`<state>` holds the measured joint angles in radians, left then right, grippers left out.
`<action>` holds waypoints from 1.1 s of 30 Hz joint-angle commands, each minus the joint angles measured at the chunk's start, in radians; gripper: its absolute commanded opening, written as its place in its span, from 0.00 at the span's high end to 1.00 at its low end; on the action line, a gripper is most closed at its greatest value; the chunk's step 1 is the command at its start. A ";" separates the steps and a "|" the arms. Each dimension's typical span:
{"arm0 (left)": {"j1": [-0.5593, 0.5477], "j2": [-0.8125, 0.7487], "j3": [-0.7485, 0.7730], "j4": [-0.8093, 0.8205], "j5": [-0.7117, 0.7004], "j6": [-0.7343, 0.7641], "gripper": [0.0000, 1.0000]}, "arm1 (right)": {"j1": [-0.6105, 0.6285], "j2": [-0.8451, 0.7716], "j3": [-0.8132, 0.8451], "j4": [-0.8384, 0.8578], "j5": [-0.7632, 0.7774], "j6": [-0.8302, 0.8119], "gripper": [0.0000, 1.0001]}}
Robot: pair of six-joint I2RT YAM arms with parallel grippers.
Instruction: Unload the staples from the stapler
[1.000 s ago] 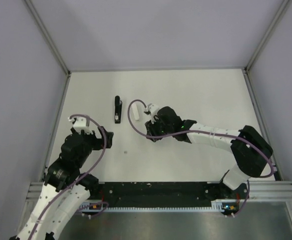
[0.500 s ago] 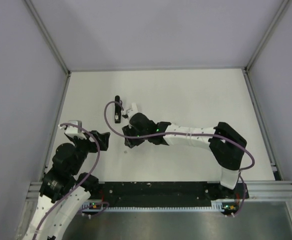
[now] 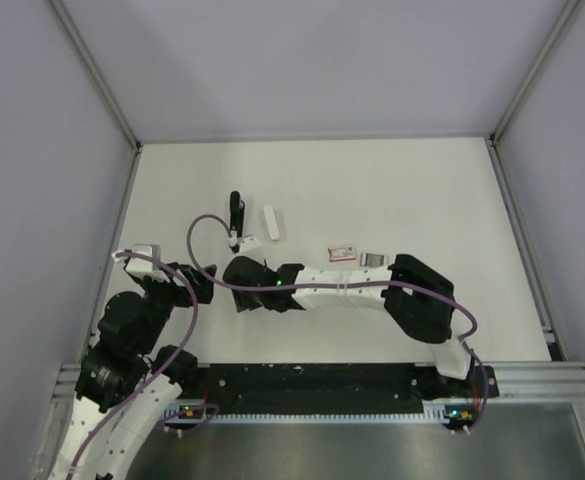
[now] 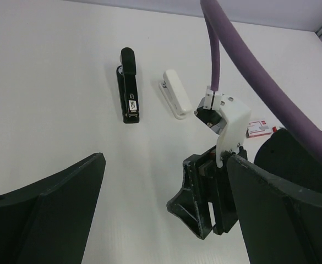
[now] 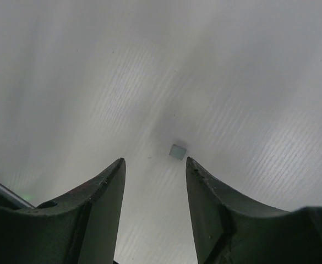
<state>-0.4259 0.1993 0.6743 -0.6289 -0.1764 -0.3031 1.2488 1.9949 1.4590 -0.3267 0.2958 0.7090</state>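
Black stapler point(image 4: 129, 85), one; grey staple point(image 5: 177, 151), one; left claw point(image 4: 165, 165), right claw point(image 5: 154, 163) both released

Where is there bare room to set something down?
Bare: the far strip between stapler and back wall, and the right side beyond the boxes. Crowded: near left, where left gripper and right gripper sit close.

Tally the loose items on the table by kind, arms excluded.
Black stapler: 1
White oblong block: 1
Small boxes: 2, a pink-marked box and a greyish box
Loose staple bit: 1
Total: 5
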 commanded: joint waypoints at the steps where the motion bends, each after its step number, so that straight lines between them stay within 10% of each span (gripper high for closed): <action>1: 0.003 -0.020 -0.002 0.041 0.021 0.022 0.01 | 0.041 0.068 0.116 -0.107 0.170 0.089 0.52; 33: -0.051 -0.072 -0.001 0.018 -0.046 0.007 0.01 | 0.083 0.251 0.253 -0.271 0.232 0.218 0.65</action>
<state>-0.4694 0.1394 0.6708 -0.6464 -0.2089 -0.2932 1.3056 2.2047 1.6714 -0.5583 0.5072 0.9199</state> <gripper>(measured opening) 0.986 0.363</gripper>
